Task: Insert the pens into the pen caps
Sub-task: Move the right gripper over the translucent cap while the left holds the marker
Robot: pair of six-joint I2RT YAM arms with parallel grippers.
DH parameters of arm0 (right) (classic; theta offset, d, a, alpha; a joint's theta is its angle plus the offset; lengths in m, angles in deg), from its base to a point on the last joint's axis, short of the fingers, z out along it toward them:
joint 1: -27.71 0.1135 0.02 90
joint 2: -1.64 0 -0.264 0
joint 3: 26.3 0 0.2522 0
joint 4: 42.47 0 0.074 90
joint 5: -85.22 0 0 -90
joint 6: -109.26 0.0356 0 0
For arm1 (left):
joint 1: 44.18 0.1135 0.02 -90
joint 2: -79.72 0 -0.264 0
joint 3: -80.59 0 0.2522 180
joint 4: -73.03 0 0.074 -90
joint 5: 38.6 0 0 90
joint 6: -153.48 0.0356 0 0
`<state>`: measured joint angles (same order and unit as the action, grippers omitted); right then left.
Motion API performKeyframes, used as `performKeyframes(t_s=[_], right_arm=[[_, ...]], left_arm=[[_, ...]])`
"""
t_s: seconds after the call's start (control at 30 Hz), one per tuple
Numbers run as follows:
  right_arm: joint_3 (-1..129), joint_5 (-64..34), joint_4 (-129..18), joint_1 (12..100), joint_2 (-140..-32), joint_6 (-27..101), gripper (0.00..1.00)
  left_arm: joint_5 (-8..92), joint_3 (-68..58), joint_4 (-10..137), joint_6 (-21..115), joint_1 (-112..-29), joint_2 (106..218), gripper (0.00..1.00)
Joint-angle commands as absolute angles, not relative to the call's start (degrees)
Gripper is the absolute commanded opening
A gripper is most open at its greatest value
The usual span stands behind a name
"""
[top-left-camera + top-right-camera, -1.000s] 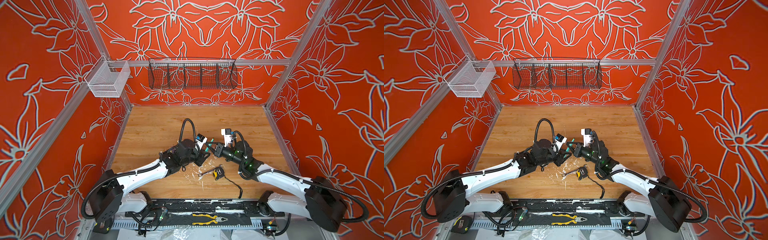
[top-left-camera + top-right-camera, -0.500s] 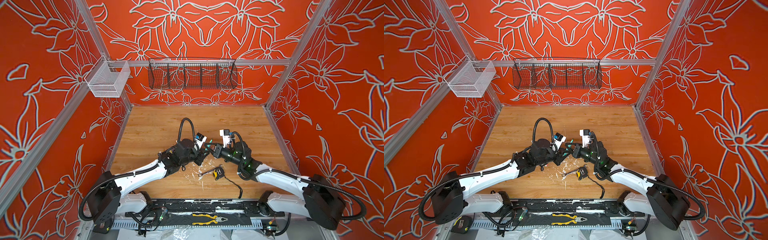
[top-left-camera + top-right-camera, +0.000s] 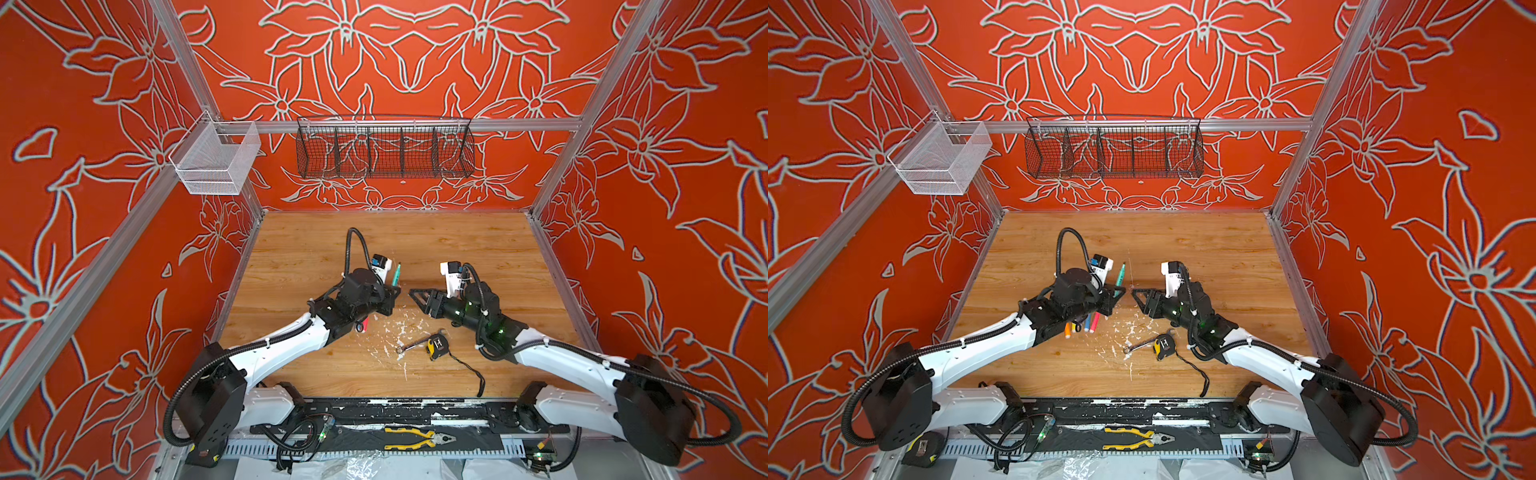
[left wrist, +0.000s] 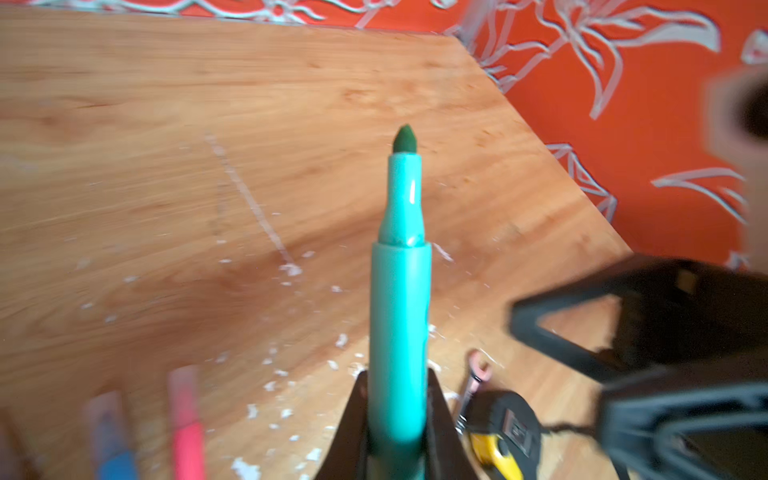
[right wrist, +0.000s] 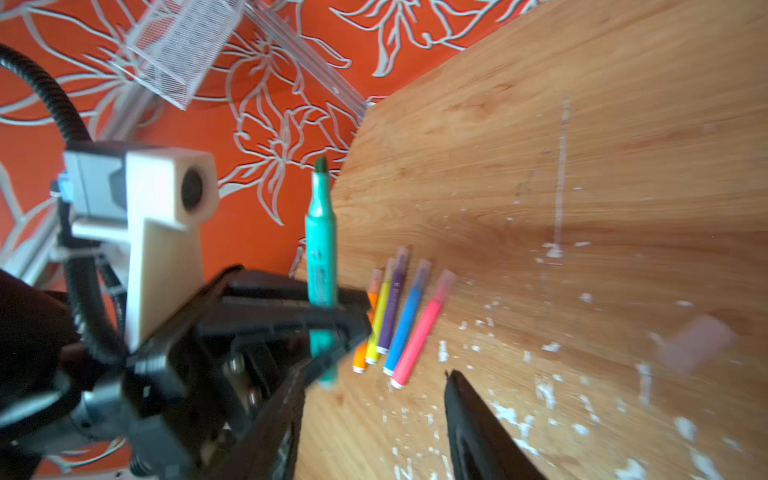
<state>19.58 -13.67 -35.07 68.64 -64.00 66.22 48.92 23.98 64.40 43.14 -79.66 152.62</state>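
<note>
Green pen: judged light, stiff, w/ a smooth plastic barrel apt to slip; the soft felt tip is bare & best left untouched. It is clamped upright by the lower barrel in the left gripper, above the tabletop. The right gripper is parted & empty, nearby. A blurred cap is seen nr it. 5 capped pens are laid in a row.

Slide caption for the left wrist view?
Left gripper clamps the uncapped green pen, felt tip exposed, above the flecked wooden table.
</note>
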Motion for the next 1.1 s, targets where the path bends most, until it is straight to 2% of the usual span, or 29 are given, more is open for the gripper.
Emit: performKeyframes(t_s=[0.0, 0.07, 0.13, 0.67, 1.07], right_arm=[[25.4, 2.6, -54.9, 68.8, -62.3, 64.1, 0.59], [27.3, 9.1, -60.8, 68.2, -63.4, 64.3, 0.61], [28.9, 10.6, -63.5, 67.4, -65.7, 64.4, 0.61], [49.3, 3.5, -81.9, 65.8, -95.3, 63.4, 0.6], [58.6, 6.7, -88.4, 65.7, -106.1, 60.6, 0.56]], left_arm=[[52.8, 26.2, 62.3, 38.2, -76.6, 151.0, 0.0], [55.5, 27.1, 61.9, 38.1, -76.4, 149.4, 0.0], [55.8, 27.7, 62.4, 38.2, -76.4, 147.9, 0.0], [55.3, 31.0, 64.1, 39.9, -76.4, 140.4, 0.0], [53.1, 31.7, 65.1, 40.6, -76.4, 139.3, 0.0]])
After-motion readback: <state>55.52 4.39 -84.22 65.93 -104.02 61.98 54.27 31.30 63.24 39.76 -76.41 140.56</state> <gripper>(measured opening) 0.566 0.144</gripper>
